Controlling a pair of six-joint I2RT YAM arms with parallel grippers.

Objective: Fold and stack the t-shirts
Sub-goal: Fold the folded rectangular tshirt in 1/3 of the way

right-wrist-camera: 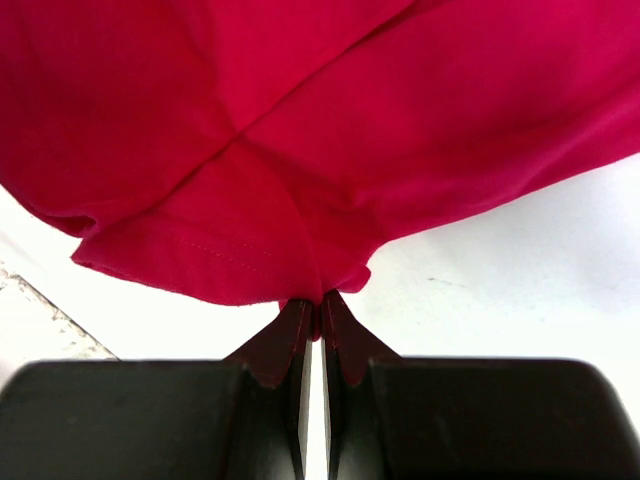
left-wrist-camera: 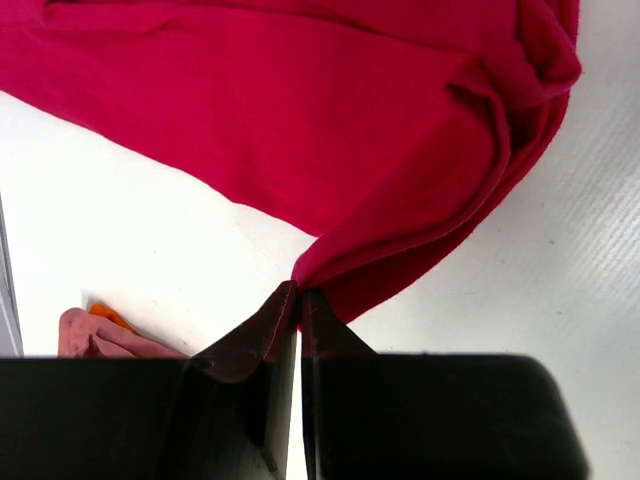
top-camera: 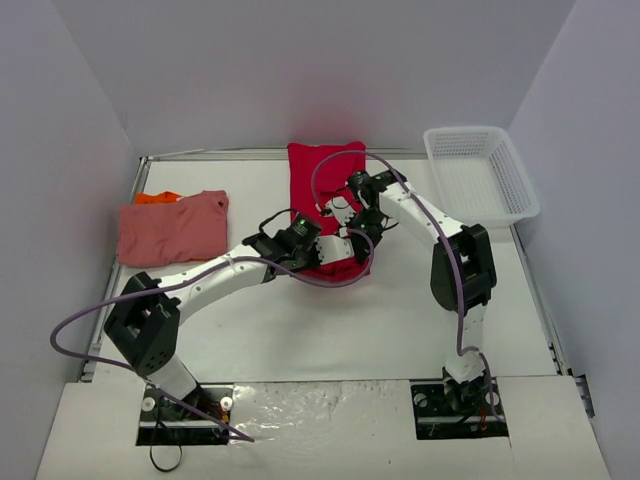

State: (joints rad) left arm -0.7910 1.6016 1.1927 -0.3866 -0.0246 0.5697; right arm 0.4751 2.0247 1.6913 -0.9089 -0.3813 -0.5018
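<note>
Black fingers of the left gripper (left-wrist-camera: pixel 300 292) fill the bottom of the left wrist view. Its jaws are pressed together on a gathered fold at the edge of the red t-shirt (left-wrist-camera: pixel 330 110). The right gripper (right-wrist-camera: pixel 318 300) is in the same condition: its jaws are pinched tight on the hem of that shirt, next to a visible line of stitching.

Containers:
- One white mesh basket (top-camera: pixel 480 175) stands at the 2 o'clock corner of the table (top-camera: pixel 330 330), well apart from both grippers. Its lattice walls and floor are plainly visible from above.

Task items:
- Red t-shirt: it lies from the table centre toward 12 o'clock. The far portion lies flat as a rectangle reaching the back edge. The near portion is bunched into curved folds where the two grippers hold it, side by side. The cloth is plain, saturated red, with soft creases running toward each pinch point.
- Salmon pink t-shirt (top-camera: pixel 170 230): it is folded into a flat, roughly rectangular pad at 9 o'clock, well apart from the red one.
- Orange t-shirt (top-camera: pixel 158 197): only a small strip shows at the far edge of the pink pad, touching it. The pink cloth hides the rest.
</note>
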